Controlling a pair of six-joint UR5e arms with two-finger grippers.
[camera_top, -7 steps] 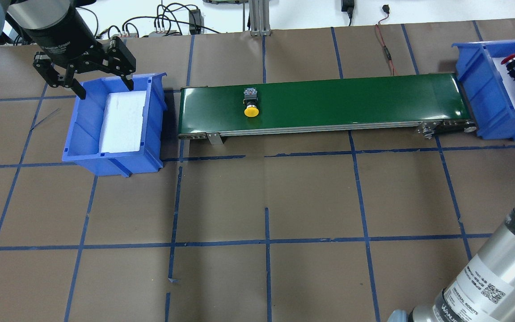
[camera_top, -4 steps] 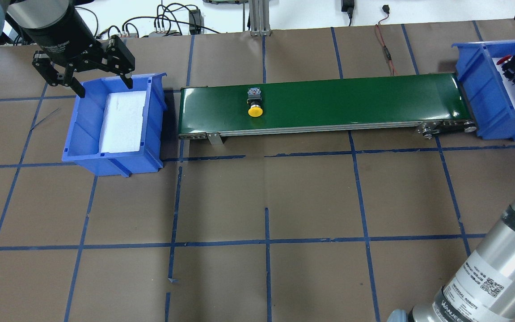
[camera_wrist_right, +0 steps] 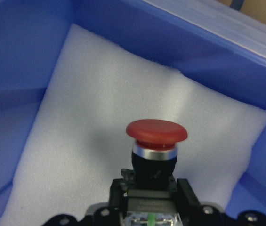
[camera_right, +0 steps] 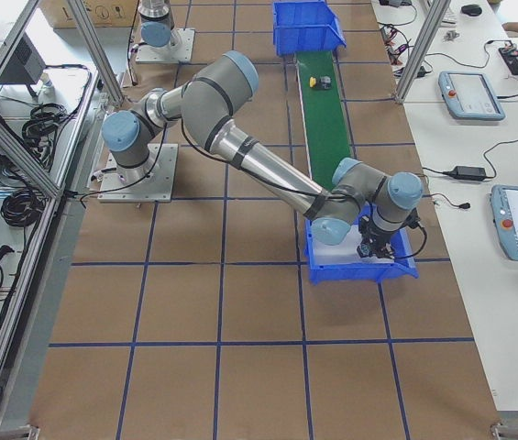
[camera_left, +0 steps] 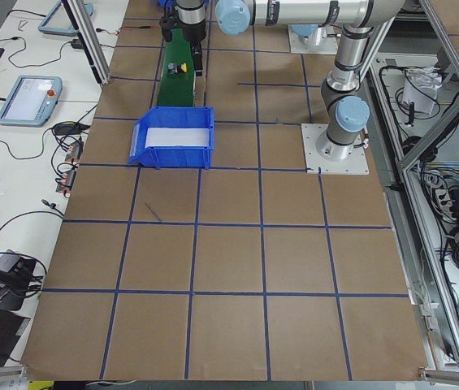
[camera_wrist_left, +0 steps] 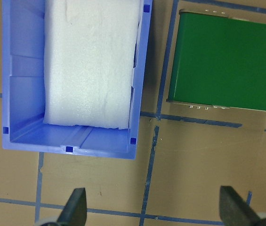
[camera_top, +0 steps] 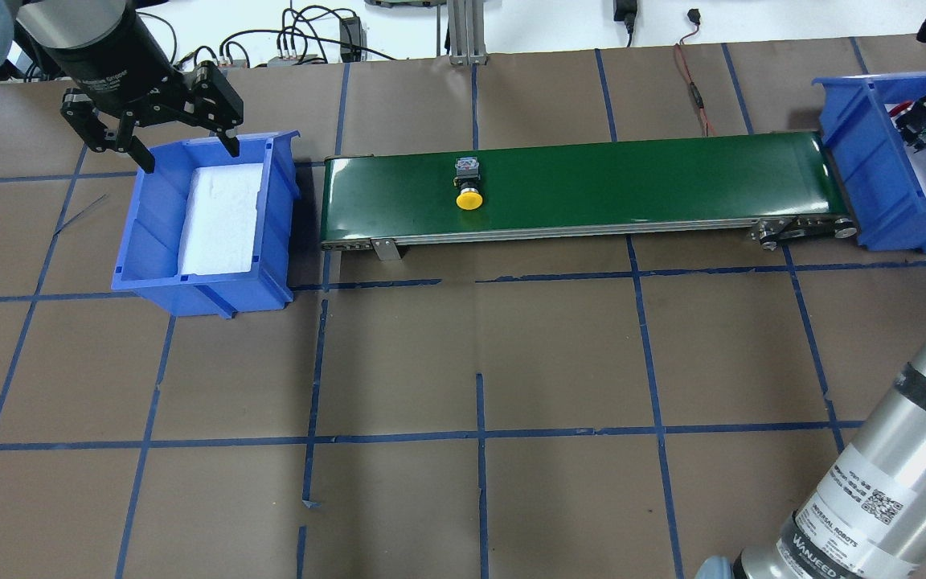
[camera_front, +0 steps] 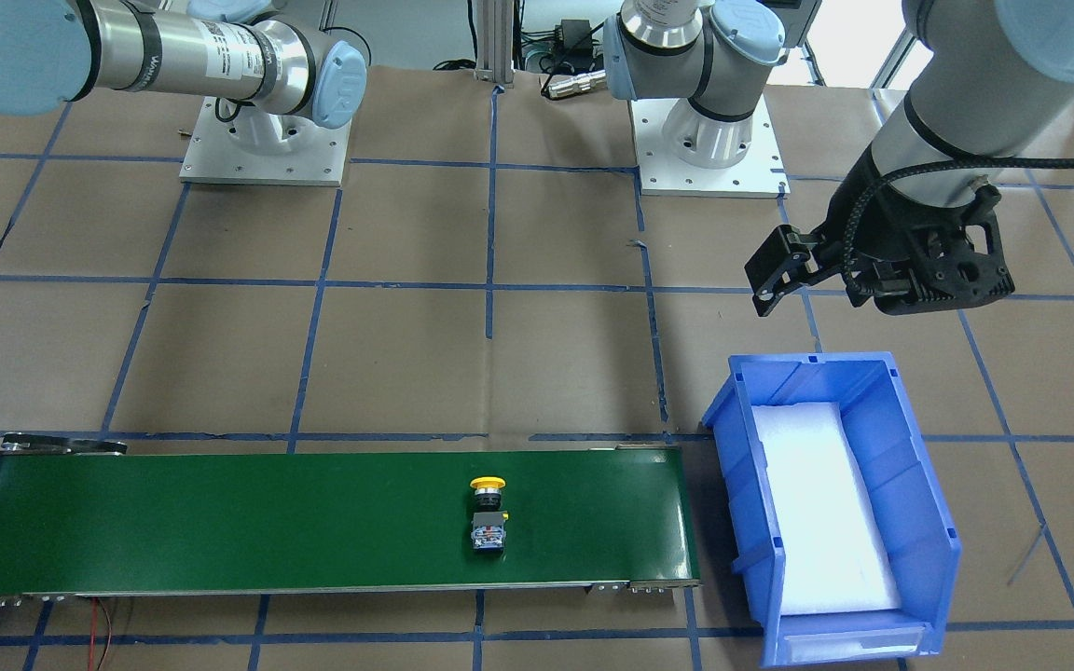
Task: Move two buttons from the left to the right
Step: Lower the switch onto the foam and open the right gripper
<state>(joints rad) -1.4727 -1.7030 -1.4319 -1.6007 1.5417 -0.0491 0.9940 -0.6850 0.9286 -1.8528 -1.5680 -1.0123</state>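
The yellow button (camera_top: 469, 197) lies on its side on the green conveyor belt (camera_top: 632, 177), left of the belt's middle; it also shows in the front view (camera_front: 488, 508). My right gripper (camera_top: 925, 121) is inside the right blue bin (camera_top: 857, 161), shut on the red button (camera_wrist_right: 156, 132) by its black collar and grey block, just above the white foam. My left gripper (camera_top: 190, 157) is open and empty, hovering over the far edge of the left blue bin (camera_top: 157, 241). That bin holds only white foam (camera_wrist_left: 92, 61).
Cables and a metal post lie beyond the belt at the table's far edge. The right arm's silver forearm (camera_top: 897, 450) crosses the near right corner. The brown table with blue tape lines stretches in front of the belt.
The yellow button has travelled a little to the right on the belt. My right gripper has shifted slightly left and lower in the right bin with the red button. The left gripper barely moved.
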